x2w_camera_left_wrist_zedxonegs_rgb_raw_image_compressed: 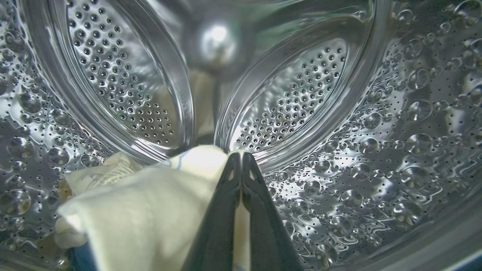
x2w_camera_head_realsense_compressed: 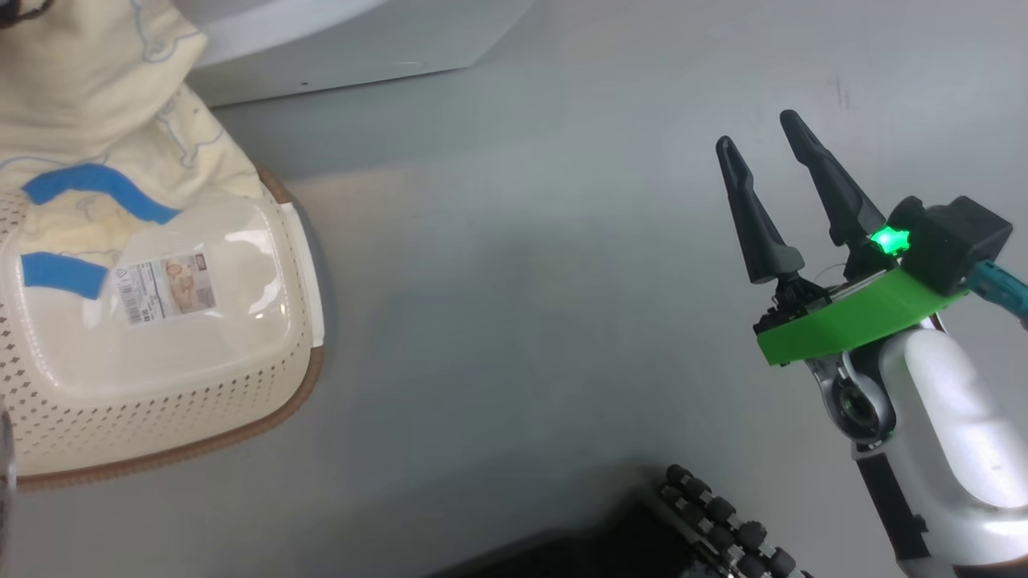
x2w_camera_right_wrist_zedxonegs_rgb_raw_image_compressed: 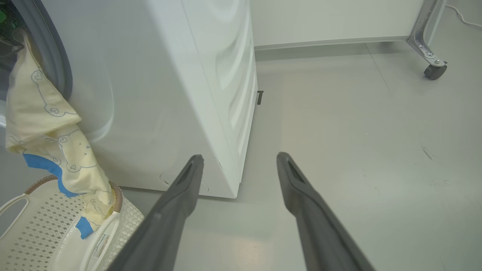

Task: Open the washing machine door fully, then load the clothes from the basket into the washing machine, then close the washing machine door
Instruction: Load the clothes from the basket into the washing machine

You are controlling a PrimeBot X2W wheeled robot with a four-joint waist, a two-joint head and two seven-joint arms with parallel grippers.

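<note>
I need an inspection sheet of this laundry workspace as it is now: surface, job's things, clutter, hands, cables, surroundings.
Surface: grey floor, a few faint scuff marks.
Job's things: clothes trail from the washing machine opening down into the basket; one end lies in the steel drum.
Clutter: nothing seen.
Hands: left hand shut on the clothes inside the drum; right hand open, empty, above the floor.
Cables: white cable on the floor near the wall.
Surroundings: wheeled metal leg, white wall.
</note>
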